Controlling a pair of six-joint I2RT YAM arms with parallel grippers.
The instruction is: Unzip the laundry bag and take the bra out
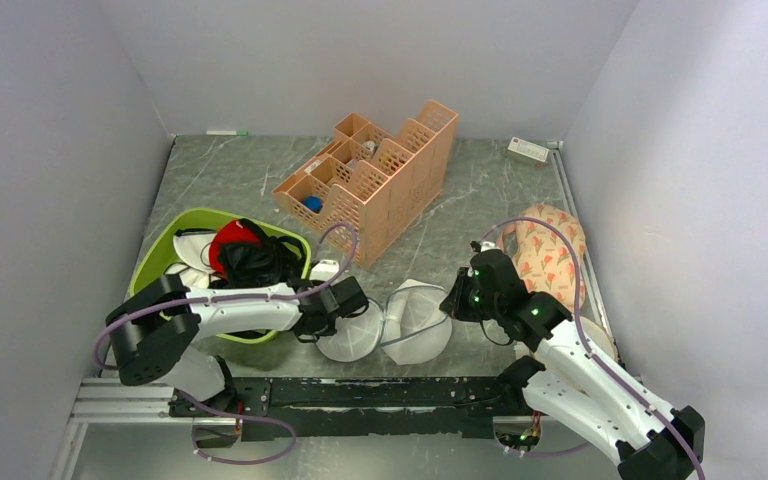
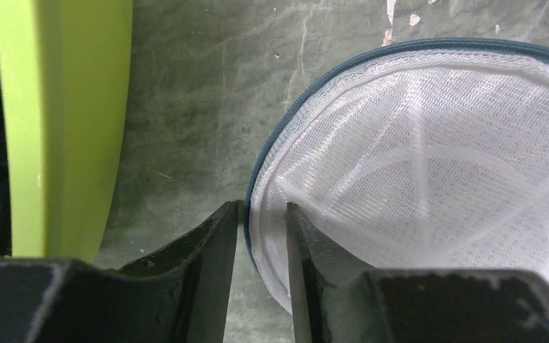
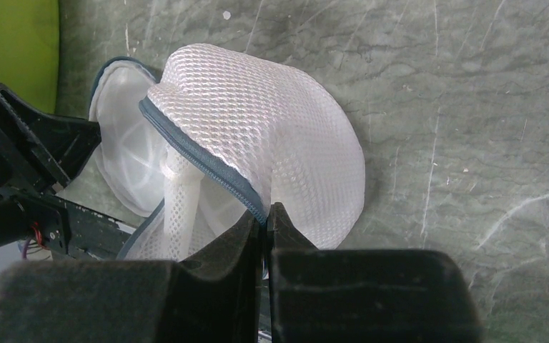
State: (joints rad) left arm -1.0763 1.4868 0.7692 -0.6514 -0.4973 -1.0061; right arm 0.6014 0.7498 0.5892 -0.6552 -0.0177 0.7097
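Observation:
The white mesh laundry bag (image 1: 418,322) lies unzipped at the table's front, opened into two halves. Its ribbed flat lid (image 1: 352,338) is on the left and the domed half on the right. My left gripper (image 1: 357,308) is closing on the lid's blue-trimmed rim (image 2: 257,171), one finger on each side of it. My right gripper (image 1: 453,300) is shut on the domed half's blue zipper edge (image 3: 207,168). The bag's inside shows only white mesh (image 3: 271,128). The red bra (image 1: 232,243) lies in the green basket (image 1: 188,215), beside a black garment (image 1: 265,262).
An orange slotted organizer (image 1: 370,180) stands mid-table behind the bag. A cream floral cloth (image 1: 550,250) lies at the right, behind my right arm. A small white box (image 1: 527,150) is at the back right. The green basket wall (image 2: 64,128) is close to my left gripper.

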